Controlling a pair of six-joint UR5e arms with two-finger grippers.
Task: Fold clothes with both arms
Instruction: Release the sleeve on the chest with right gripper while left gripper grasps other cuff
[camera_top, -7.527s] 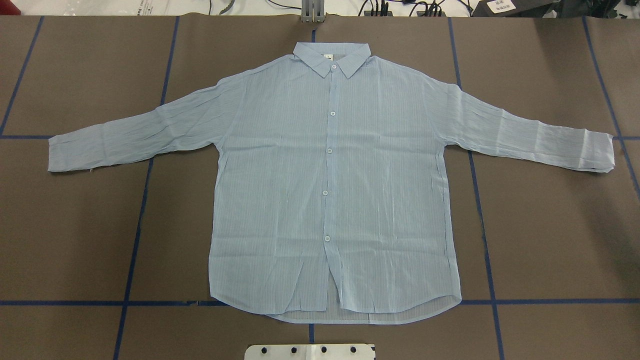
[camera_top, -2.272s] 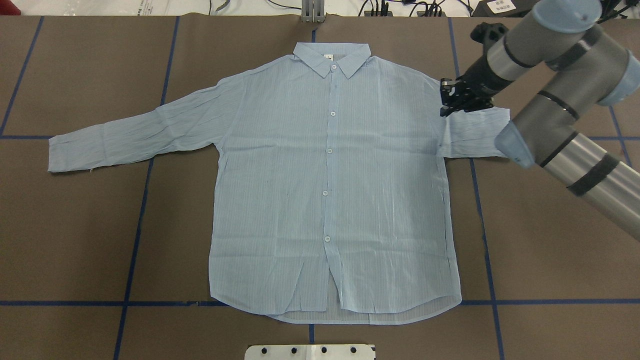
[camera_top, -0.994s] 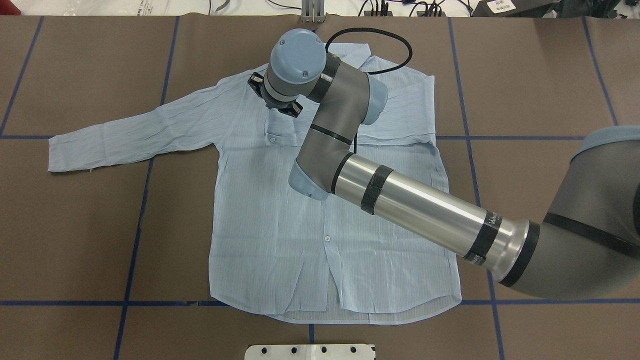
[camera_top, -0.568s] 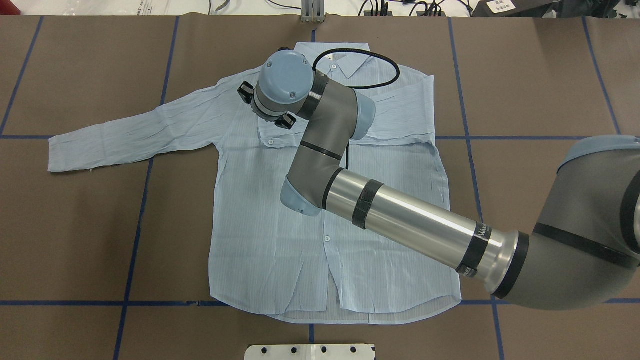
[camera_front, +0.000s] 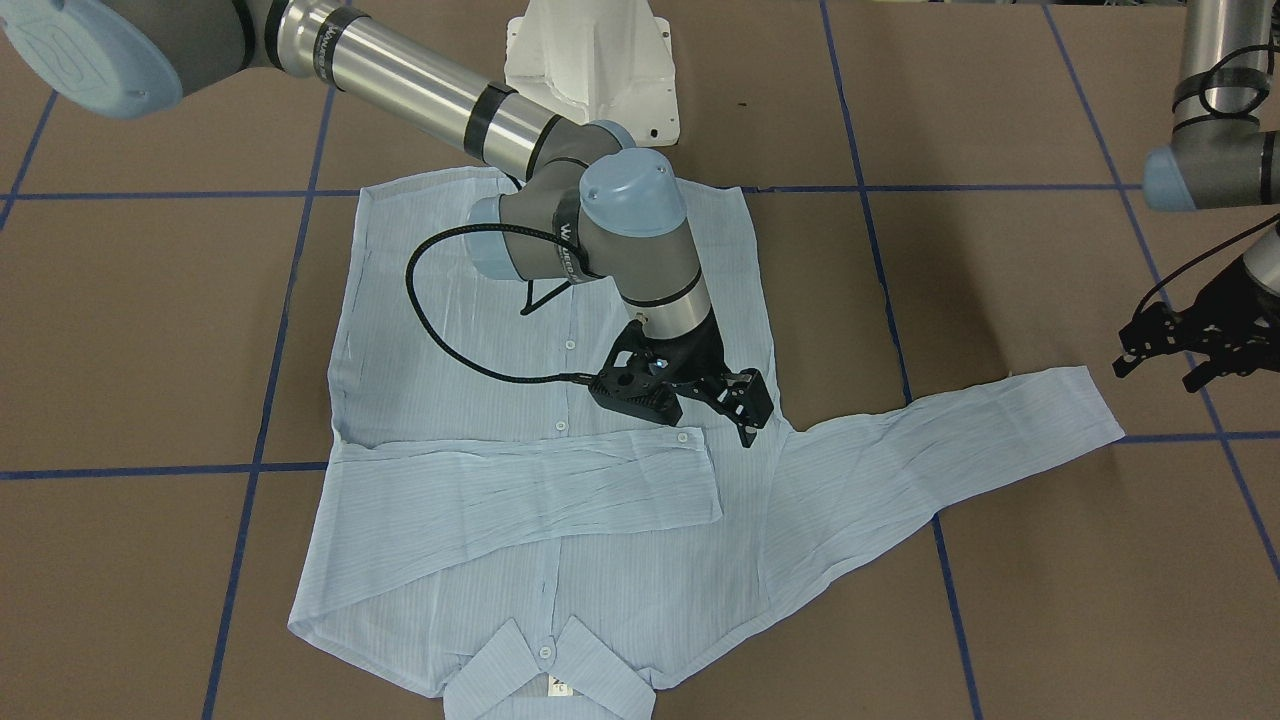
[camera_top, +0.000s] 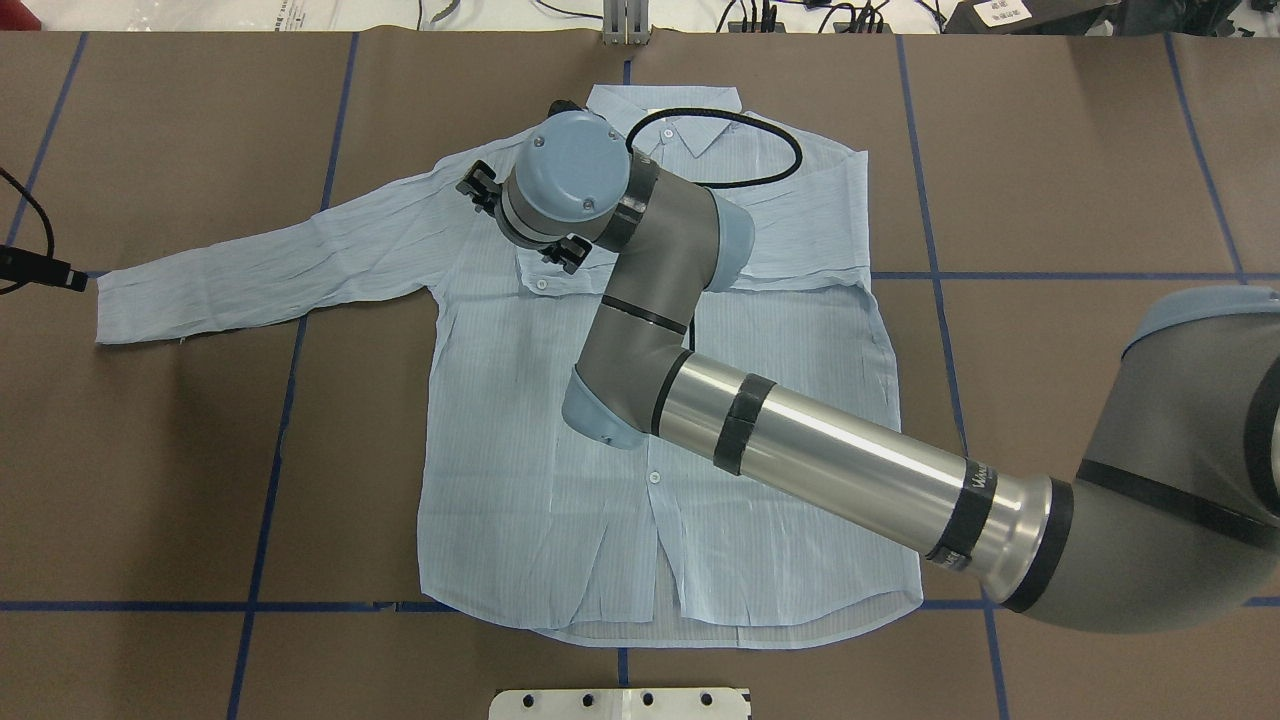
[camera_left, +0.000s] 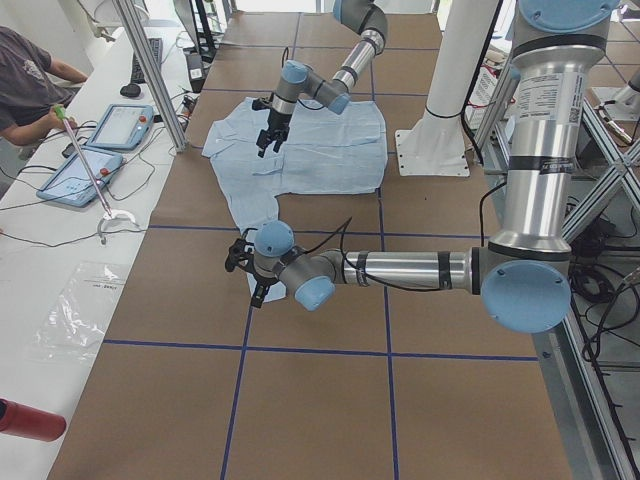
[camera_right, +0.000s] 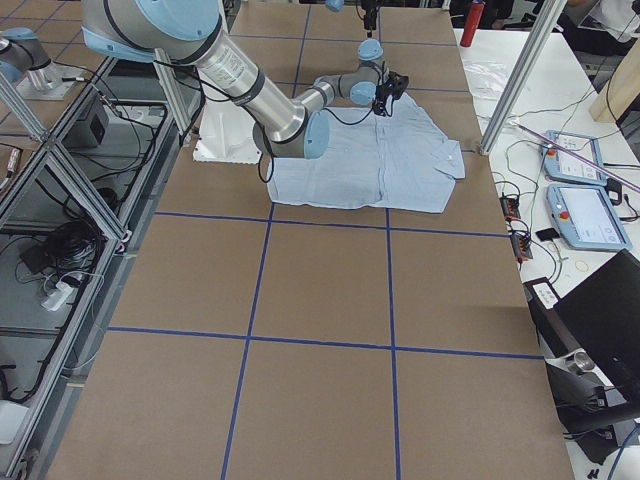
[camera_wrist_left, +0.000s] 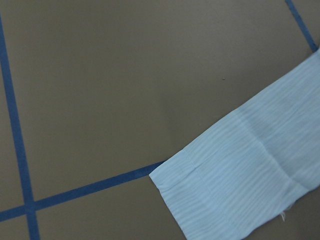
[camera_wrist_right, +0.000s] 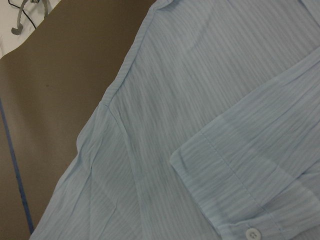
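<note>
Right hand (camera_front: 715, 415) wide over shirt (camera_front: 640, 560); arm (camera_top: 830, 460) crosses it overhead. Left hand (camera_front: 1190, 345) wide near cuff (camera_front: 1085, 410).

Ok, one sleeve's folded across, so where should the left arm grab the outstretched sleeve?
Pinch the cuff, free end of the outstretched sleeve: it lies flat, so come from above at its outer edge, near where the left gripper hovers.
</note>
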